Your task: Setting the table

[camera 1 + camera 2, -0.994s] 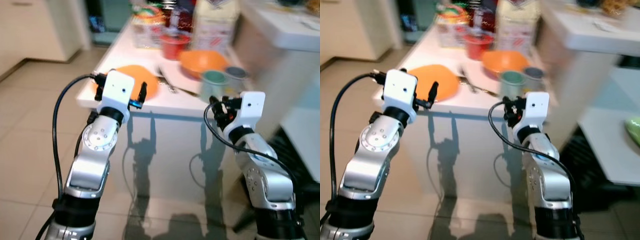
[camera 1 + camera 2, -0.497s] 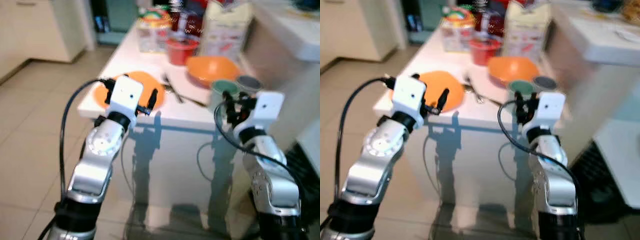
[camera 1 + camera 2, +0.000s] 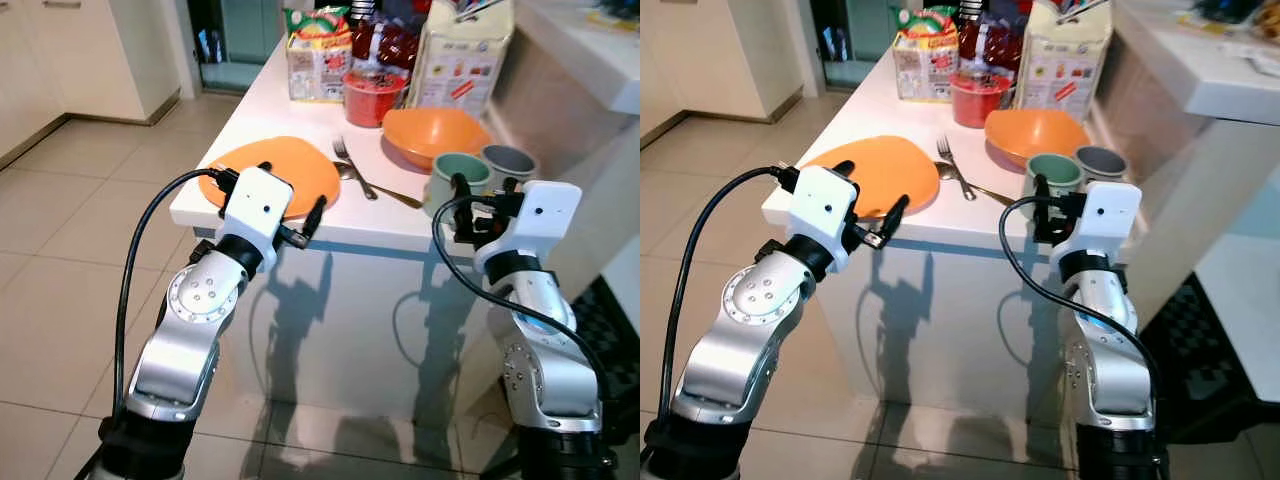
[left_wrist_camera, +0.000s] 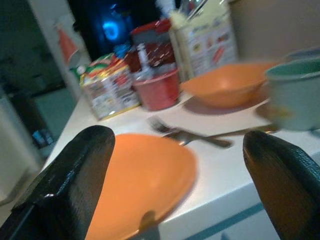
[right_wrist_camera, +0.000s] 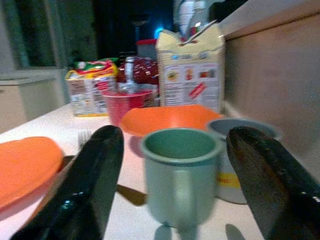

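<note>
You're barely started: left gripper (image 3: 290,213) and right gripper (image 3: 485,205) both spread wide, empty (green mug (image 3: 455,181), orange plate (image 3: 270,165) untouched).

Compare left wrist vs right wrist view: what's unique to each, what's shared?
Left wrist: its open fingers frame the orange plate, with the fork plainly visible.
Right wrist: its open fingers bracket the green mug, the grey mug beside it.
Both: orange bowl, red cup, cartons, white table.
</note>
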{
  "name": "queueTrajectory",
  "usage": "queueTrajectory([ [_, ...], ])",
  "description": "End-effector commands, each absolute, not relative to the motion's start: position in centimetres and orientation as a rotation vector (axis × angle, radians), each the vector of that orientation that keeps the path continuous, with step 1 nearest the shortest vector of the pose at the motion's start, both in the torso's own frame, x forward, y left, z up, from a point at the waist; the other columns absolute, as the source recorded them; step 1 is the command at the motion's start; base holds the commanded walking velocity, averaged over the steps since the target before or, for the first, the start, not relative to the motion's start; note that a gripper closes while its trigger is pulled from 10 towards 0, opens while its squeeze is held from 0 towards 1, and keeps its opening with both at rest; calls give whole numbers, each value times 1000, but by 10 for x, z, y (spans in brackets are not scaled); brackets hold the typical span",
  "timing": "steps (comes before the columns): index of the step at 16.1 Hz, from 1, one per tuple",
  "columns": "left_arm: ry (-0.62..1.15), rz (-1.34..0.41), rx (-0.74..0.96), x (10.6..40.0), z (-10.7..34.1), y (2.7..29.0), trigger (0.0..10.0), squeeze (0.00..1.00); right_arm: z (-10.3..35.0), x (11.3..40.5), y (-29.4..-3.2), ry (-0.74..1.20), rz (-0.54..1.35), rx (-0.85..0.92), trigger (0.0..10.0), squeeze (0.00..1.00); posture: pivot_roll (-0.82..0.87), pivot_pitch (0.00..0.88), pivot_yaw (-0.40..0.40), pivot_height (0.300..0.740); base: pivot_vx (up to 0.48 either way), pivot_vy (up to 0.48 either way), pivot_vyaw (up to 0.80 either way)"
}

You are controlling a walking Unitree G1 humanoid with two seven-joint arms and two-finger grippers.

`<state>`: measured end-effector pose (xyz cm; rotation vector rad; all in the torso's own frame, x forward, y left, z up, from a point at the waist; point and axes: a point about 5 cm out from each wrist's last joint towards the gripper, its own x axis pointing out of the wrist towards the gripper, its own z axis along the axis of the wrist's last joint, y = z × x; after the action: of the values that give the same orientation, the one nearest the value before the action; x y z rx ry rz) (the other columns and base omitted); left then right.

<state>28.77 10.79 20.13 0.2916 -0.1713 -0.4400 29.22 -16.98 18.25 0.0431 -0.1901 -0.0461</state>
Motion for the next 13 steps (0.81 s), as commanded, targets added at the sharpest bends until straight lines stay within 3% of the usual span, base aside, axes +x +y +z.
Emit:
queueTrajectory([
  [1,-178,-486,280,284,202,103,10000,0,184,292,-176,-180,-87,24,10000,1000,16,0,-30,740,0,0,0],
  [5,-121,-680,256,269,196,92,10000,0,170,309,-174,-41,-67,33,10000,1000,24,0,-37,740,0,0,0],
  [6,-117,-688,253,268,196,92,10000,0,169,315,-171,-28,-47,49,10000,86,24,0,-39,740,0,0,0],
  [7,-116,-688,252,269,196,92,10000,0,167,319,-169,-18,-40,47,10000,0,24,0,-39,740,0,0,0],
  [13,-101,-695,254,269,196,92,10000,0,156,338,-169,42,-74,48,10000,0,29,0,-44,740,0,0,0],
])
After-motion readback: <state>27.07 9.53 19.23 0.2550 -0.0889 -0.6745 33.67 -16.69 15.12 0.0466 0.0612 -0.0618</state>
